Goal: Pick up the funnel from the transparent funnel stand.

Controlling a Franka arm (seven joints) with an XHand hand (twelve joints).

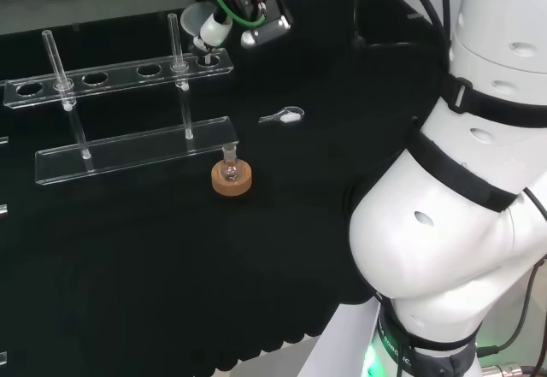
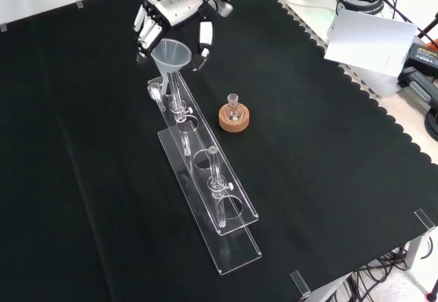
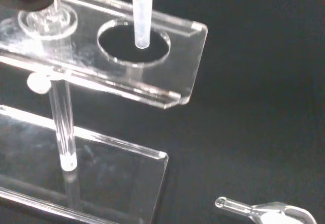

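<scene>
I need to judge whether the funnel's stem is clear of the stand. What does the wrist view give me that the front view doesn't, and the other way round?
Wrist view: the funnel's stem tip close up, hanging at the end hole of the stand's top plate, apparently about level with the plate; a small clear spoon lies on the cloth.

Front view: the hand with fingers curled round the funnel's cone, the full length of the funnel stand, and a small flask on a cork ring beside it.

Both: funnel, stand, black cloth.
</scene>
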